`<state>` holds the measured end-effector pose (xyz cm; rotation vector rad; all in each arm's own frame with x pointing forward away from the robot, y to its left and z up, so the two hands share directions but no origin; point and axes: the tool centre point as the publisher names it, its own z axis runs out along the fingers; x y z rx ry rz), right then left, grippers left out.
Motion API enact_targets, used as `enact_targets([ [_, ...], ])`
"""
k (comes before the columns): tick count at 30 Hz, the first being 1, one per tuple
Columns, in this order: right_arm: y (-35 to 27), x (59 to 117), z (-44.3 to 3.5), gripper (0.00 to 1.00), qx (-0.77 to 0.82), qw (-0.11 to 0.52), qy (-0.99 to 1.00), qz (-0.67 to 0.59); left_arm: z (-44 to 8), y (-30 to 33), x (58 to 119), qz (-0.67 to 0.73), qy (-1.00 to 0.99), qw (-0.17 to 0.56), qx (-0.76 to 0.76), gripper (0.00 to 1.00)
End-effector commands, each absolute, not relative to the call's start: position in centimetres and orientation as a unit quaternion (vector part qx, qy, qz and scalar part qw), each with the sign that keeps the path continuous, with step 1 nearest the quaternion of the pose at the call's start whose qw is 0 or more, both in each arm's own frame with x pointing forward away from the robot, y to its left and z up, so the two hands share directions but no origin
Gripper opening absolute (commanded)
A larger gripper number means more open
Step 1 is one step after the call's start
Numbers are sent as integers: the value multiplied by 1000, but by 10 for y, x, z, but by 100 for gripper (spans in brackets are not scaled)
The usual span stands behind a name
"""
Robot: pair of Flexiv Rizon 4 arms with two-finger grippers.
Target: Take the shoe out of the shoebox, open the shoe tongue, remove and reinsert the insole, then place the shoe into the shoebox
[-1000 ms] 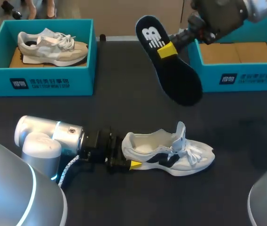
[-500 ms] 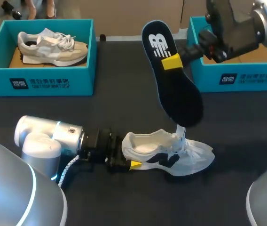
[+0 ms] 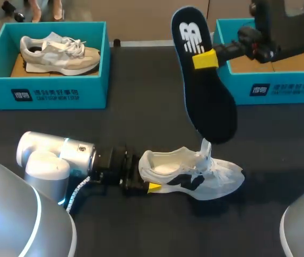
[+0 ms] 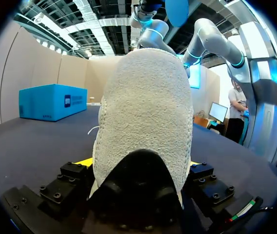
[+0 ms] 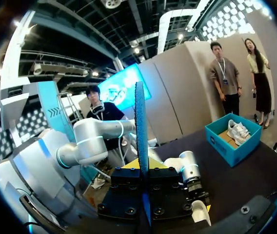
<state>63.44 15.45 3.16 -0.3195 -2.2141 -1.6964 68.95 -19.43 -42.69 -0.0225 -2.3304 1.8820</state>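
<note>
1. Bench [image 3: 141, 123]: dark surface. It carries the white shoe [image 3: 195, 174], which serves as the reference point for every position below.

2. Left arm [image 3: 55, 158]: lies low over the bench, directly behind the white shoe's heel and in line with it.

3. Right arm [image 3: 280, 27]: raised above the bench, beyond the white shoe and to its right.

4. Left shoebox [image 3: 61, 93]: teal, well apart from the white shoe, on the far left side. A beige shoe [image 3: 61, 53] lies inside it.

5. Right shoebox [image 3: 280, 88]: teal, on the far right side of the white shoe, with only its brown floor showing.

6. Insole [image 3: 208, 101]: dark, logo end uppermost, hanging in the air above the white shoe. Its lower end is just over the raised tongue; contact cannot be confirmed.

7. White shoe: rests upright on its sole outside both boxes, toe pointing away from the left arm, tongue lifted, opening exposed.

8. Left fingers [image 3: 151, 183]: clamped on the white shoe's heel, one yellow tip on each side.

9. Right fingers [image 3: 205, 59]: closed on the insole near its logo end, above the white shoe.
</note>
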Motion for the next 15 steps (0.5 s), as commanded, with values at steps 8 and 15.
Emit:
enact_targets([
  [8, 142, 615, 53, 0, -146, 151, -764, -610, -433, -195, 690, 626, -777, 73, -7, 0],
  [15, 132, 608, 47, 0, -148, 141, -737, -644, -433, -195, 690, 626, -777, 73, -7, 0],
])
